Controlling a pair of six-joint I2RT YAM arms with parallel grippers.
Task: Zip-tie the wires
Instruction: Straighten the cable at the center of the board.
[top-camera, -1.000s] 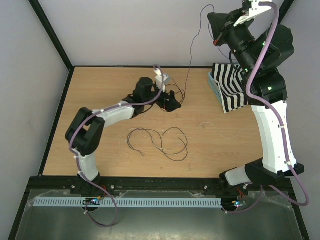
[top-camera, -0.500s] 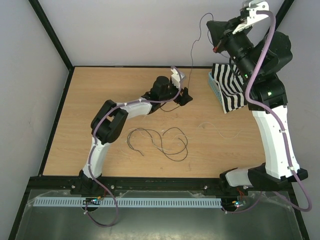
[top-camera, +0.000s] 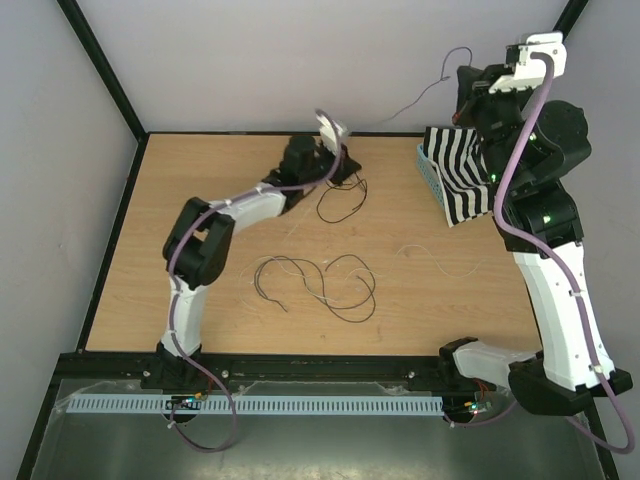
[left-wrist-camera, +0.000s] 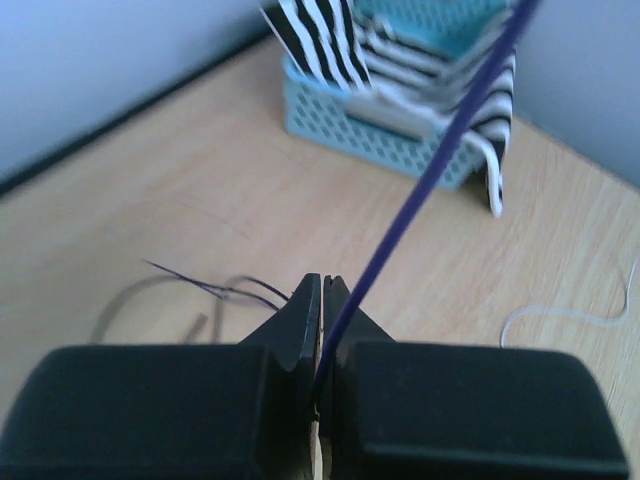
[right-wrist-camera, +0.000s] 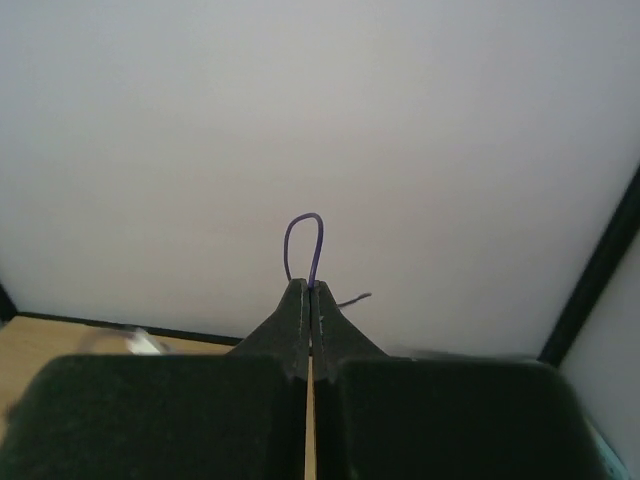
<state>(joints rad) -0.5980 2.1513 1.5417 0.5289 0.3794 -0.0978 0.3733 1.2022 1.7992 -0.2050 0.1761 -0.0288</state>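
- The left gripper (left-wrist-camera: 322, 282) has its jaws pressed together, pinching a thin dark wire (left-wrist-camera: 432, 165) between the tips.
- From that pinch the wire rises straight up and to the right in the wrist view, crossing in front of the basket (left-wrist-camera: 360, 130).
- The right gripper (right-wrist-camera: 308, 290) also has its jaws pressed together on a wire. A small loop of it stands just above the tips, against the pale wall.
- From above, one strand hangs in a shallow curve through the air between the two grippers.
- The left gripper sits low over the far middle of the table (top-camera: 200, 190), with its arm stretched out long.
- The right gripper is raised high at the far right, above the basket.
- A loose loop of dark wire lies on the table just on the near side of the left gripper. The pictures do not show whether it is the tail of the pinched strand.
- The other wires (top-camera: 320, 285) lie in loose curls mid-table, well apart from both grippers.
- The zip tie (top-camera: 440, 262) lies on the table to the right of those curls. It looks slightly wavy, and nothing touches it.
- The basket is light blue and stands at the far right edge of the table.
- A black-and-white striped cloth (top-camera: 462, 180) is draped over the basket.
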